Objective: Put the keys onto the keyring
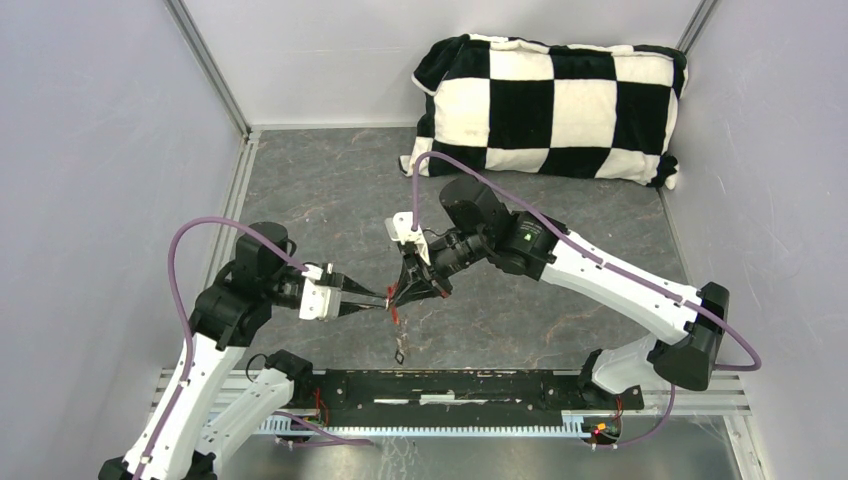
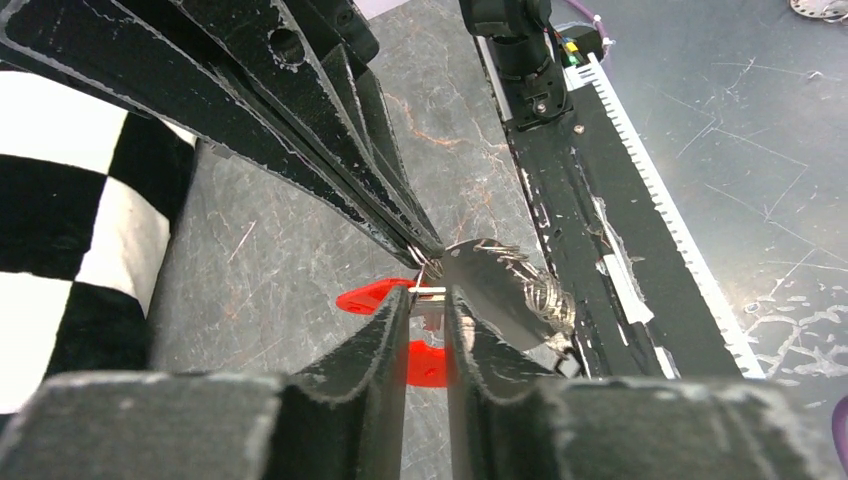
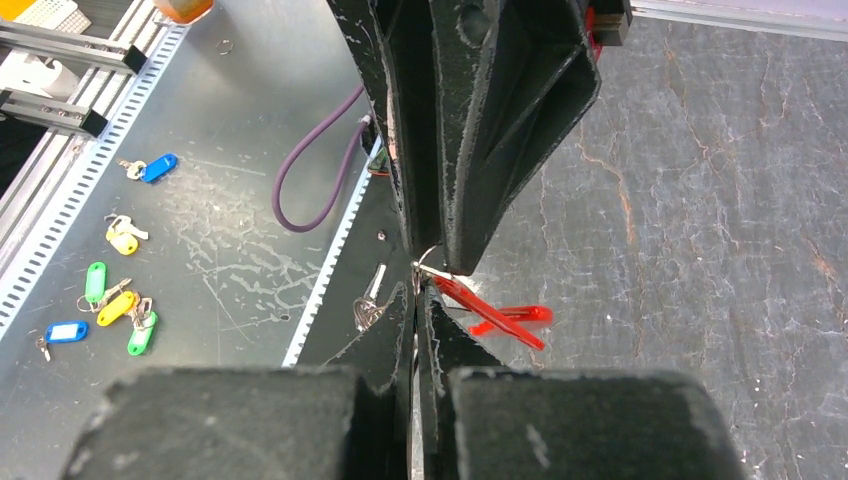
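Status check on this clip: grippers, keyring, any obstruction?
Right gripper shut on the keyring, red fob dangling. Left gripper tip to tip with it, jaws narrowly apart, grip unclear. Nothing blocking in view.

Two hands (image 1: 381, 301) (image 1: 408, 291), one keyring (image 3: 500, 318) — one pillow (image 1: 555, 105)
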